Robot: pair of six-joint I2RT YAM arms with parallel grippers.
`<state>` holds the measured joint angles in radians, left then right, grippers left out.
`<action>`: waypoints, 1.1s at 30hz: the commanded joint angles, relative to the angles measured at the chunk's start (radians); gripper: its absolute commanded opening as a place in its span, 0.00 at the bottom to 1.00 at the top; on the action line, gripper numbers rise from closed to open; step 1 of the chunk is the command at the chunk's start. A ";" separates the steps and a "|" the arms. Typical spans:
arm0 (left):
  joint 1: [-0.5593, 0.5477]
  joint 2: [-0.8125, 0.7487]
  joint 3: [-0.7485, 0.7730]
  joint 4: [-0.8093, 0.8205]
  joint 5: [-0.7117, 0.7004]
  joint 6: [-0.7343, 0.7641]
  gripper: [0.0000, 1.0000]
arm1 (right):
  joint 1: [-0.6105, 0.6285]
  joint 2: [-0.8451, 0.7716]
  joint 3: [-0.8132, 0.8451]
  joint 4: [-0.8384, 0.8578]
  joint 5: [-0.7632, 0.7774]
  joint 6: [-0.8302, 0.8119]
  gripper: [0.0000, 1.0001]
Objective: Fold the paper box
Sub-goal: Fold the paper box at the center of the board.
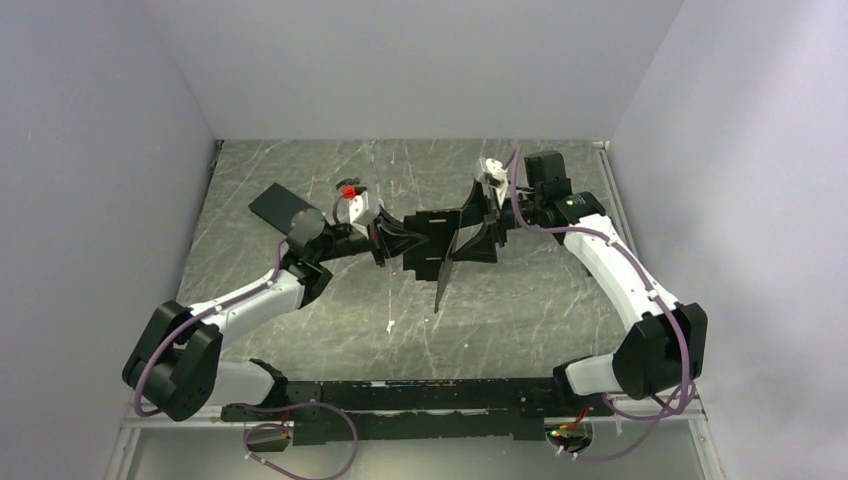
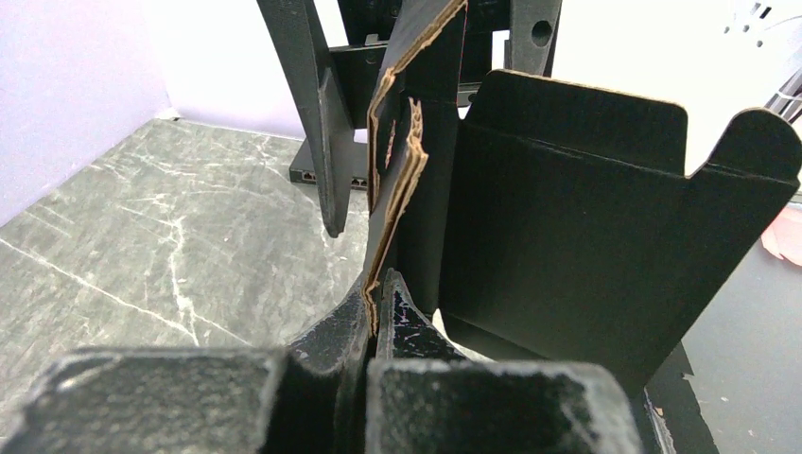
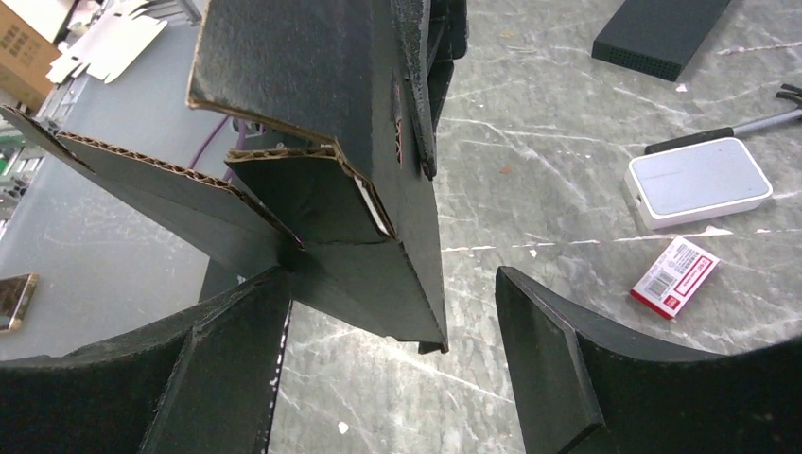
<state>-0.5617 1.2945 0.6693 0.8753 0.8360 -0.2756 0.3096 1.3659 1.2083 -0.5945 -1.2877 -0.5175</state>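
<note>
Top view: the paper box (image 1: 437, 243) is up off the desk (image 1: 560, 310), mid-frame, between both arms. One long flap hangs down toward 6 o'clock. The left hand (image 1: 385, 242) comes in from 9 o'clock and sits on the box's left edge. The right hand (image 1: 487, 235) comes in from 3 o'clock at the box's right edge. A flat black slab (image 1: 281, 206) lies on the desk at 10 o'clock, apart from the box. No writing can be read here.

Left wrist view: the left hand (image 2: 371, 317) is pressed together, pinching the brown-cored cut edge of the paper box (image 2: 567, 236). A big notched panel stands upright toward 3 o'clock. The marbled desk (image 2: 142, 236) fills 9 o'clock. A dark device with ports (image 2: 326, 175) sits far back near 12 o'clock; any label on it is too small to read.

Right wrist view: the right hand (image 3: 390, 284) is spread wide. The paper box (image 3: 359, 236) hangs between the fingers, its corner just beside the 8 o'clock finger (image 3: 217, 369) and clear of the 4 o'clock one. A silver-grey case (image 3: 700, 180) lies on the desk (image 3: 549, 142) at 3 o'clock, with a red-and-white packet (image 3: 674, 277) just below it, print unreadable. Another black slab (image 3: 662, 28) lies at 1 o'clock. A brown carton (image 3: 19, 38) at 10 o'clock carries print that is too blurred to read.
</note>
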 commanded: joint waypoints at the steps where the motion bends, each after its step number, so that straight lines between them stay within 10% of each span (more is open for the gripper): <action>1: -0.012 0.024 -0.003 0.075 -0.039 -0.036 0.00 | 0.013 -0.020 -0.017 0.109 -0.014 0.080 0.83; 33: -0.025 0.138 -0.026 0.266 -0.178 -0.268 0.00 | 0.011 -0.013 -0.175 0.583 0.128 0.557 0.75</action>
<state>-0.5705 1.4097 0.6319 1.0313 0.6609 -0.4786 0.3096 1.3628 1.0424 -0.1108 -1.1751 -0.0021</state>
